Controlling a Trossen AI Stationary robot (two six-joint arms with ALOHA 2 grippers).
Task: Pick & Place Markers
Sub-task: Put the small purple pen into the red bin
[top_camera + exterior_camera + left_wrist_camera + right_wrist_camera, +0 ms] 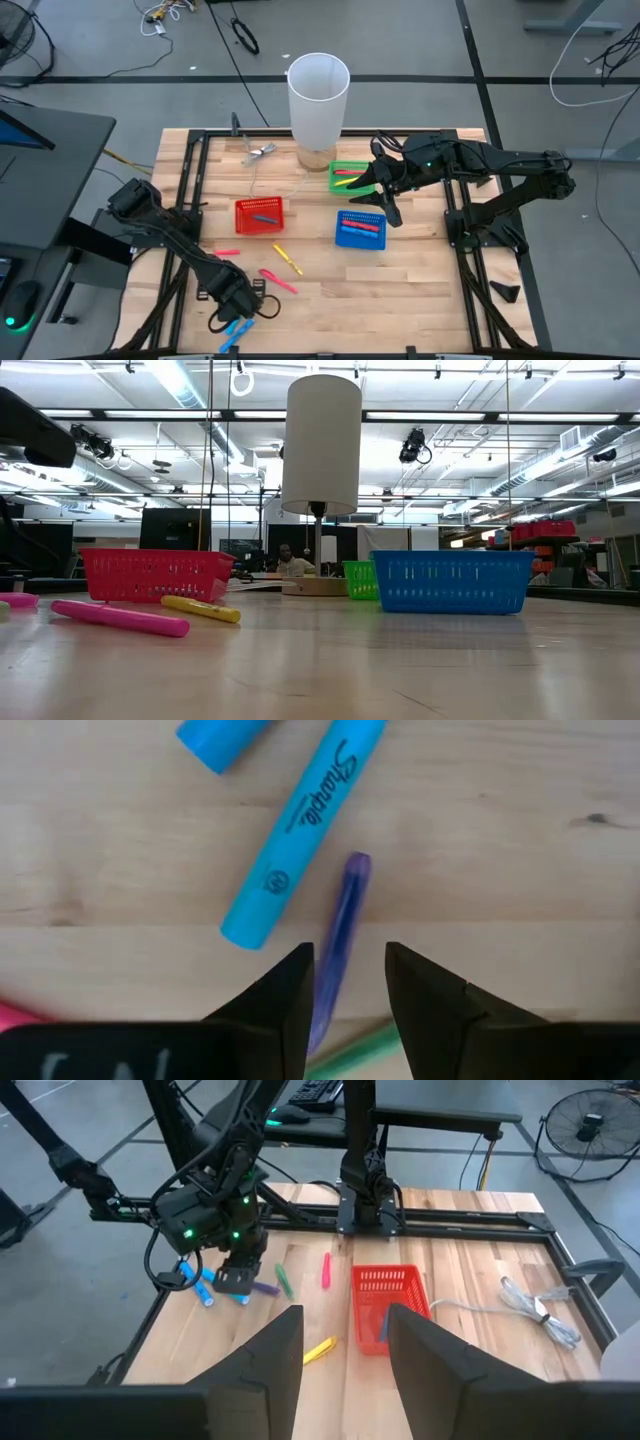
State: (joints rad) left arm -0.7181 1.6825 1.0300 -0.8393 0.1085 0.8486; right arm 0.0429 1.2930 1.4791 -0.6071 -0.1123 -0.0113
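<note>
The markers lie on the wooden table near its front left. A purple marker (345, 910) lies flat beside a light blue marker (305, 825), a second light blue one (220, 735) and a green one (360, 1050). My left gripper (348, 955) points down over the purple marker, open, with a finger on either side of its near end and a gap showing. Pink markers (278, 280) and a yellow marker (287, 258) lie nearer the middle. My right gripper (345, 1320) hangs open and empty above the blue basket (360, 228).
A red basket (260, 215), the blue basket and a green basket (348, 175) stand mid-table, each with markers inside. A tall white cylinder (318, 95) stands on a round wooden base at the far edge. A silver cable (258, 152) lies far left. Black rails (185, 200) run along both sides.
</note>
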